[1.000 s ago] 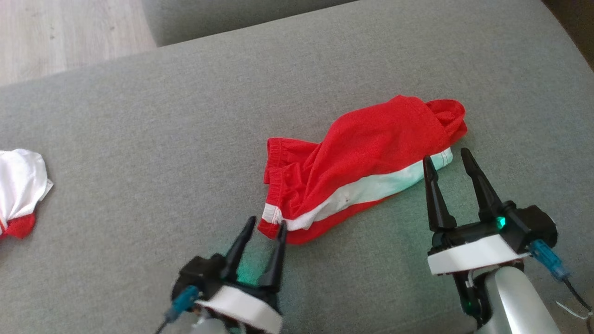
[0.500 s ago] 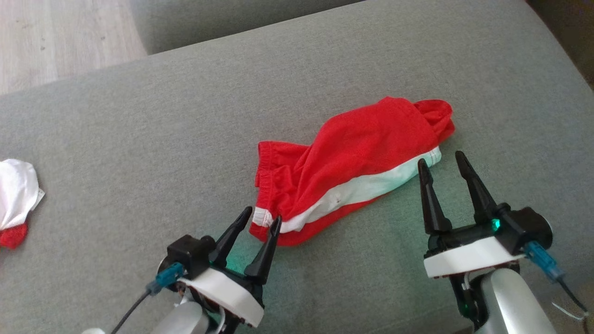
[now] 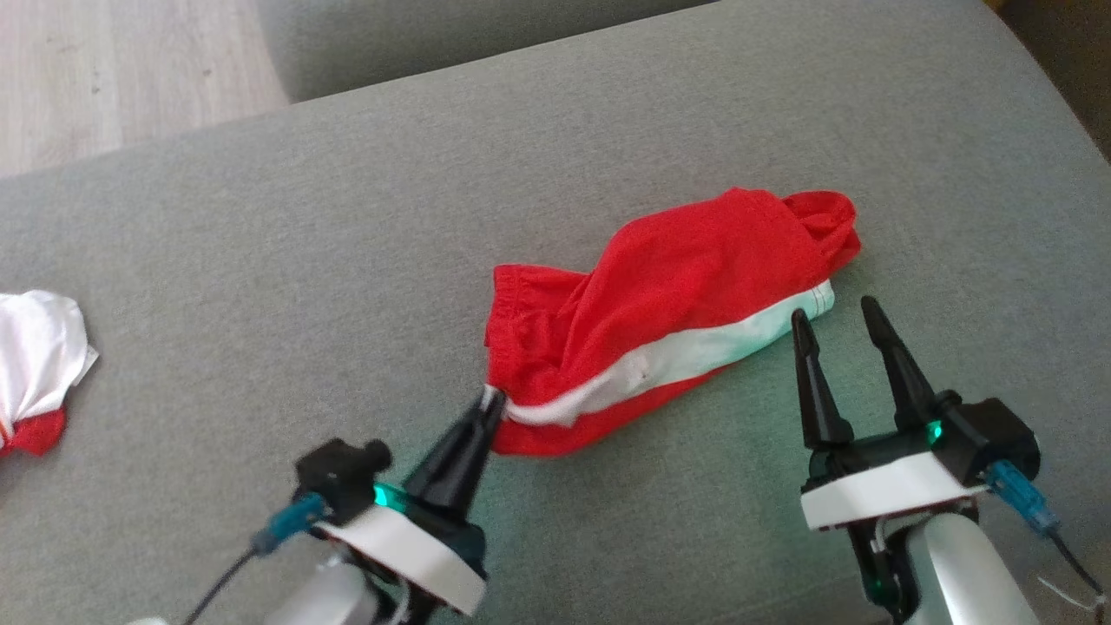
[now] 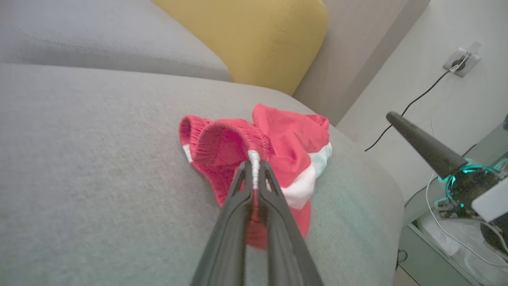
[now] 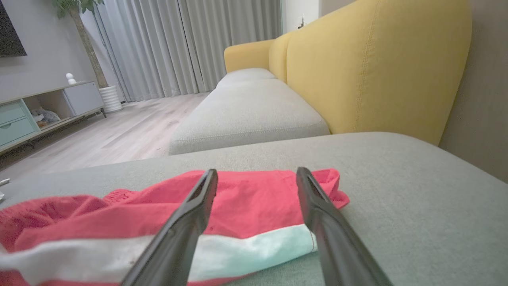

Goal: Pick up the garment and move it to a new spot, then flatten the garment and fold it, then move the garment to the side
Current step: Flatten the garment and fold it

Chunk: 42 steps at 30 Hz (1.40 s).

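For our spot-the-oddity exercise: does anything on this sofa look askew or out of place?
The red garment lies bunched and twisted on the grey cushion, with the left claw pinching one white-trimmed corner. Another white-and-red cloth sits crumpled far to the left.

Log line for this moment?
left gripper: shut on red shorts hem | right gripper: open, empty | red shorts: crumpled on grey cushion

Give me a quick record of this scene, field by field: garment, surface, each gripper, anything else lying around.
garment: red shorts with a white stripe, crumpled, not yet flattened
surface: grey sofa cushion
left gripper: shut on the shorts' near left corner
right gripper: open, at the shorts' right end, gripping nothing
other: white and red cloth at the cushion's far left
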Available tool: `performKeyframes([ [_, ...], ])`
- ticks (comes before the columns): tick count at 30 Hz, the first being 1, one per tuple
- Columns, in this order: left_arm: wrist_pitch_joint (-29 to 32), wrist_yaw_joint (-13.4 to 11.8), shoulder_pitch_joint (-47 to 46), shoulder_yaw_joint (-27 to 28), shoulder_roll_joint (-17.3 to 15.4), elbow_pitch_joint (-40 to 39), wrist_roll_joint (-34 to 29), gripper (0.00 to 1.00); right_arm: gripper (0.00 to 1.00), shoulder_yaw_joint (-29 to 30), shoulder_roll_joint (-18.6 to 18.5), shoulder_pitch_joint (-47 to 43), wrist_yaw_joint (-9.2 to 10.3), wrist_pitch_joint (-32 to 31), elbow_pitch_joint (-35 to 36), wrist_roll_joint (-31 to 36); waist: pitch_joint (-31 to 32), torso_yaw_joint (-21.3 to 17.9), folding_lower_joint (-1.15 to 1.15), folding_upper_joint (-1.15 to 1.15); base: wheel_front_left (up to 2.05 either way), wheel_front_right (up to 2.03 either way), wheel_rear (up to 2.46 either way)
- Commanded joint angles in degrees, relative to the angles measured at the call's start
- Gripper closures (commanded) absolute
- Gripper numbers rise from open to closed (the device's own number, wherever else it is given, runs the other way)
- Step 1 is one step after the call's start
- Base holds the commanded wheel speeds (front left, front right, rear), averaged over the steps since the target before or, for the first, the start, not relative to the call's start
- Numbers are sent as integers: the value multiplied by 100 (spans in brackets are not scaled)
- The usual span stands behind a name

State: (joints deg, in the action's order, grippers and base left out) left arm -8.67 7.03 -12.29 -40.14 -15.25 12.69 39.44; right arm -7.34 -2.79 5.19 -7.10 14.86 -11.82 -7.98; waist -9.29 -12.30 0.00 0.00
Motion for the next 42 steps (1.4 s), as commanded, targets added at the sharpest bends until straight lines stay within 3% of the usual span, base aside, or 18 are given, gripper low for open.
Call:
performKeyframes([
  [1, -92, -42, -71, 287, -157, -219, 9, 100, 0, -137, -9, 65, -39, 14, 122, -2, -15, 36, 0, 0, 0, 0, 0],
  [6, -291, -285, -33, 743, -426, -489, 93, 100, 0, -272, -24, 82, -39, 14, -253, -286, -78, 175, 0, 0, 0, 0, 0],
  [11, -333, -372, -49, 1012, -594, -589, 210, 100, 0, -638, -161, 160, -39, 14, -880, -592, -137, 275, 0, 0, 0, 0, 0],
  [16, -367, -401, -87, 1068, -613, -596, 218, 100, 0, -775, -202, 331, -39, 14, -1515, -775, -186, 315, 0, 0, 0, 0, 0],
  [24, -398, -407, -96, 1035, -604, -552, 193, 100, 0, -875, -183, 504, -39, 14, -1743, -916, -180, 331, 0, 0, 0, 0, 0],
  [25, -398, -406, -99, 1027, -604, -544, 191, 100, 20, -917, -183, 512, -39, 14, -1793, -949, -172, 335, 0, 0, 0, 0, 0],
  [26, -399, -404, -102, 1020, -604, -537, 189, 100, 50, -950, -186, 525, -39, 14, -1833, -983, -166, 338, 0, 0, 0, 0, 0],
  [27, -400, -404, -104, 1016, -603, -532, 190, 100, 67, -973, -190, 535, -39, 14, -1861, -1014, -160, 339, 0, 0, 0, 0, 0],
  [28, -402, -402, -105, 1012, -603, -527, 191, 100, 100, -1006, -192, 538, -39, 14, -1891, -1054, -153, 339, 0, 0, 0, 0, 0],
  [38, -466, -365, -95, 1045, -609, -618, 218, 100, 100, -1122, -306, 552, -39, 14, -1537, -1257, -33, 238, 0, 0, 0, 0, 0],
  [42, -525, -324, -119, 1218, -612, -925, 322, 100, 100, -872, -322, 544, -39, 14, -751, -1326, 22, 142, 0, 0, 0, 0, 0],
])
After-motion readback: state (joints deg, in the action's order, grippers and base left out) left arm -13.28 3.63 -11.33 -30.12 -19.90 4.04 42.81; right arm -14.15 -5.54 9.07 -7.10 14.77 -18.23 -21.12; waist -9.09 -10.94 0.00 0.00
